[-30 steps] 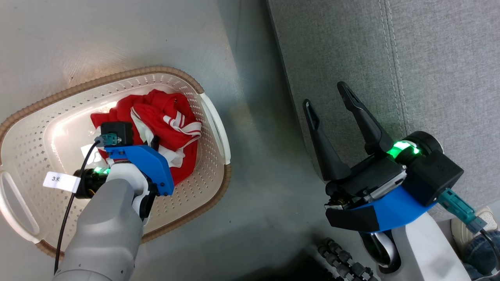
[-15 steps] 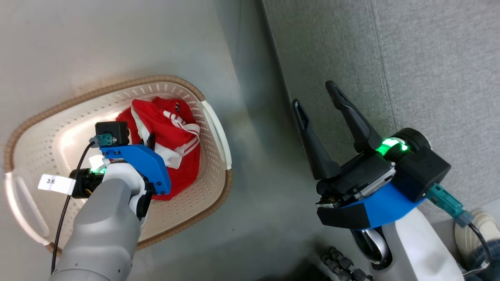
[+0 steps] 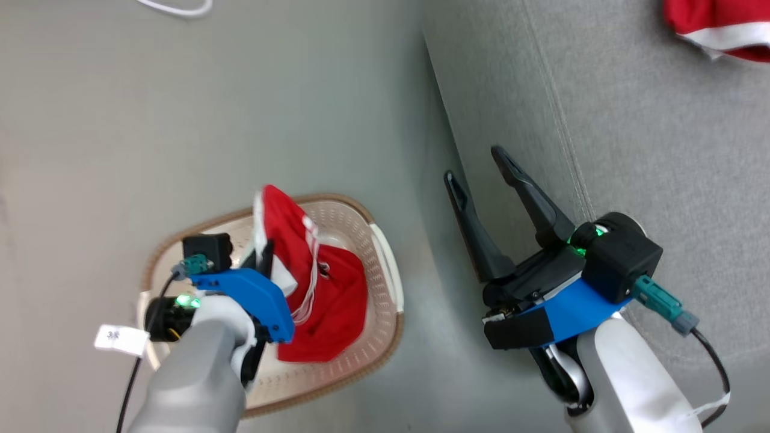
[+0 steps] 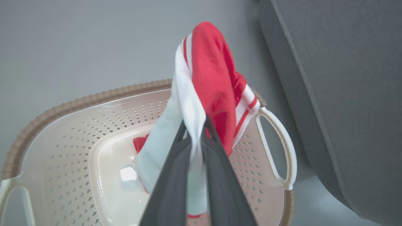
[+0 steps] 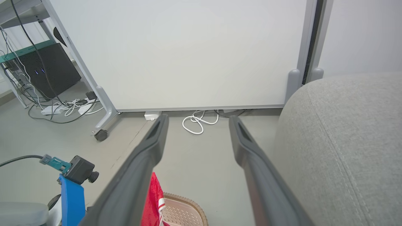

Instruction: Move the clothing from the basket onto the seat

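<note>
My left gripper (image 3: 264,252) is shut on a red garment with white stripes, the clothing (image 3: 328,294), which hangs from its fingers above the cream basket (image 3: 352,211). The left wrist view shows the dark fingers (image 4: 176,175) pinching a white and red fold of the clothing (image 4: 213,72), whose lower end still reaches the basket (image 4: 78,125) floor. My right gripper (image 3: 472,163) stands open and empty over the left edge of the grey seat (image 3: 631,120). A second red garment (image 3: 722,24) lies on the seat at the far right.
The basket stands on grey floor just left of the seat (image 4: 345,94). Ahead of the right gripper (image 5: 198,118) a white board on a wheeled frame (image 5: 102,135) stands with coiled white cable (image 5: 199,121) on the floor. A dark box (image 5: 47,72) and more cables sit far left.
The head camera has tilted up, so the basket looks smaller and lower. My left gripper has risen with the clothing, drawing it up off the basket floor. The right gripper stays open.
</note>
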Motion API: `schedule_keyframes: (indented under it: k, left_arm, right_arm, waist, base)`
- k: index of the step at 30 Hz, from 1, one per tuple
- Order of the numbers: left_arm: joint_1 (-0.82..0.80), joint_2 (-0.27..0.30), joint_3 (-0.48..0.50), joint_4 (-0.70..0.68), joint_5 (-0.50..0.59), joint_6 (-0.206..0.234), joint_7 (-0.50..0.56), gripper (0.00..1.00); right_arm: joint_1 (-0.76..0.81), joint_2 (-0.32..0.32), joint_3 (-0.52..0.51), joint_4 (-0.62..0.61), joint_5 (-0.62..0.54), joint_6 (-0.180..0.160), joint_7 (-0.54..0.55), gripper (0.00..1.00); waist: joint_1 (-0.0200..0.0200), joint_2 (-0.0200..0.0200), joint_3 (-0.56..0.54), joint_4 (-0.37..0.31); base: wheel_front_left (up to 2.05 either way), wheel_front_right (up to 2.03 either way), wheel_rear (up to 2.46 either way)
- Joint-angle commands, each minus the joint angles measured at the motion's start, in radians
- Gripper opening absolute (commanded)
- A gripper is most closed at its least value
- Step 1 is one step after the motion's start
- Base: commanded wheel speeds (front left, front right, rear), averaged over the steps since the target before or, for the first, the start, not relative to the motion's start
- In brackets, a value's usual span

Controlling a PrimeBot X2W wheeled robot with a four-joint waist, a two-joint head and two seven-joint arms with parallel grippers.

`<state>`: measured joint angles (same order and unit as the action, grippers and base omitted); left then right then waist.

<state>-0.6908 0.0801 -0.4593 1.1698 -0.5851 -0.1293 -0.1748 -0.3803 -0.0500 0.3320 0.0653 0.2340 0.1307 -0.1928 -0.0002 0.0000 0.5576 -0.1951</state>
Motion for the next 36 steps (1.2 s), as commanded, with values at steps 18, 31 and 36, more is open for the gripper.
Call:
schedule_keyframes:
  k: [18,31,36]
  left_arm:
    - [0.123,0.004,-0.219,-0.204,-0.122,-0.002,-0.074,0.0]
    - [0.007,-0.007,-0.289,-0.302,-0.178,-0.002,-0.05,0.0]
    - [-0.049,-0.01,-0.311,-0.325,-0.187,-0.002,-0.026,0.0]
  right_arm:
    - [0.172,-0.001,-0.066,0.02,-0.01,0.0,0.086,1.0]
    - [0.252,-0.001,-0.058,0.015,0.005,0.0,0.125,1.0]
    - [0.271,-0.001,-0.046,0.018,0.009,0.0,0.135,1.0]
  waist:
    - [0.0002,0.0,-0.403,0.155]
    - [0.0002,0.0,-0.519,0.234]
    - [0.0002,0.0,-0.545,0.241]
  base:
    - [0.0,0.0,0.0]
    - [0.0,0.0,0.0]
    - [0.0,0.0,0.0]
